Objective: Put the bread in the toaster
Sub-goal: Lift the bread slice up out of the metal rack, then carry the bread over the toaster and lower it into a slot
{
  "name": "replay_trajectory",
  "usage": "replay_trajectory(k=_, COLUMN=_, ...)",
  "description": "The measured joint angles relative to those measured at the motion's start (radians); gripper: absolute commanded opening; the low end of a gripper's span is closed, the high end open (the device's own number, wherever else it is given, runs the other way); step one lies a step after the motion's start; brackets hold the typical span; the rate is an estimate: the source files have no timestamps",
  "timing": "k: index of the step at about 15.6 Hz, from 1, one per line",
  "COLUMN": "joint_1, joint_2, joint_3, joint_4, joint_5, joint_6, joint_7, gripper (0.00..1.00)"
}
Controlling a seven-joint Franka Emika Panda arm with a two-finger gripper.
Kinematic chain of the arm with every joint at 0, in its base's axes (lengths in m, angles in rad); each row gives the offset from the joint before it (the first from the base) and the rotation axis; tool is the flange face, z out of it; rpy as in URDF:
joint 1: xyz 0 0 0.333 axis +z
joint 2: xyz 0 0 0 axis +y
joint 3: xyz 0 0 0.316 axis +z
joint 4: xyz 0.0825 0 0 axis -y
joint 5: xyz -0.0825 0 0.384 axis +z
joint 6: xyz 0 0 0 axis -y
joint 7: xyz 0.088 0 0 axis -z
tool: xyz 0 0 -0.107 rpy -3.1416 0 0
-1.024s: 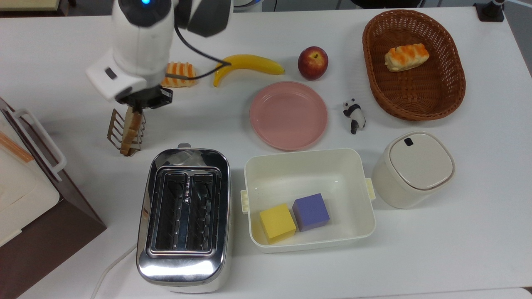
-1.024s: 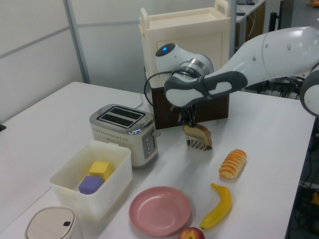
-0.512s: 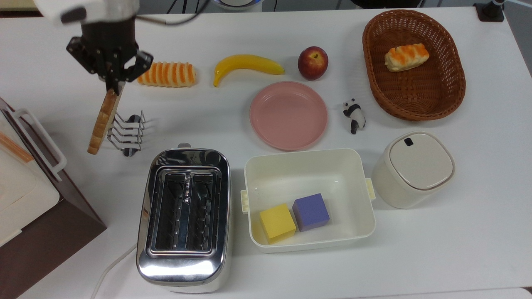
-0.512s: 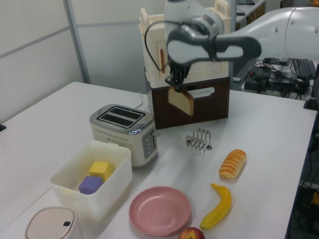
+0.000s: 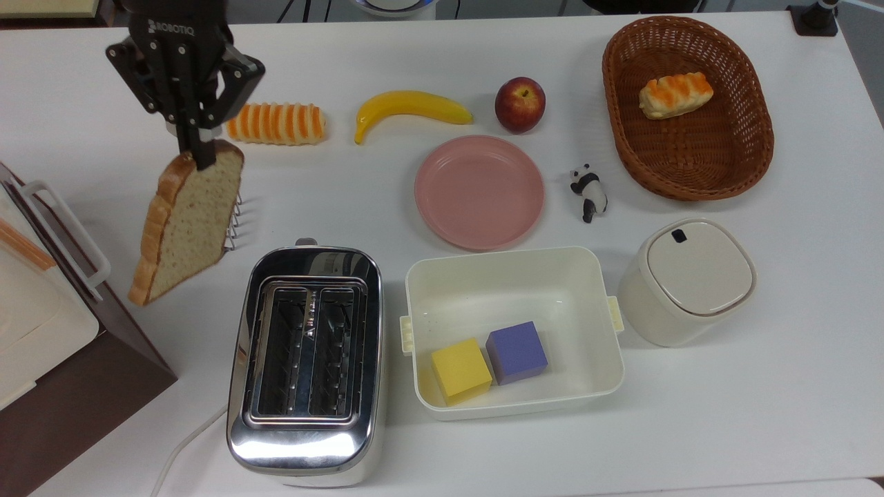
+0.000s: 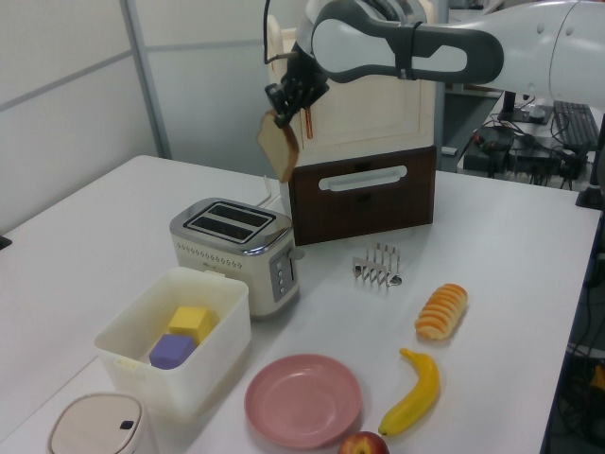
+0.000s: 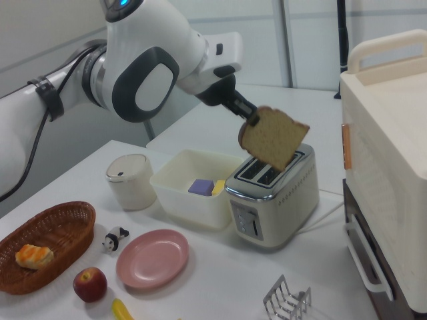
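jaws clenched on bread (image 5: pixel 186 224) by one crust corner | risk: we swing it tilted, it catches the toaster (image 5: pixel 306 359) slot rim

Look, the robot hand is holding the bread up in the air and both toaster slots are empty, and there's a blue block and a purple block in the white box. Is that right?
Nearly. In the top view the hand holds the bread in the air, and the toaster slots are empty. But the white box holds a yellow block beside the purple block, not a blue one.
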Motion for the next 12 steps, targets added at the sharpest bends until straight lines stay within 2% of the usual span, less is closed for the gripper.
replay_trajectory(k=6, joint_1=0.062, joint_2=0.065, joint_3=0.001, joint_4=-0.001, joint_5=0.003, joint_6=0.081, joint_7=0.063, gripper=0.02)
replay_trajectory(k=10, joint_1=0.074, joint_2=0.120, joint_3=0.001, joint_4=-0.002, joint_5=0.003, joint_6=0.107, joint_7=0.065, gripper=0.04)
replay_trajectory(k=11, joint_1=0.074, joint_2=0.124, joint_3=0.001, joint_4=-0.002, joint_5=0.003, joint_6=0.107, joint_7=0.065, gripper=0.12)
replay_trajectory(k=12, joint_1=0.074, joint_2=0.125, joint_3=0.000, joint_4=-0.002, joint_5=0.001, joint_6=0.107, joint_7=0.065, gripper=0.55)
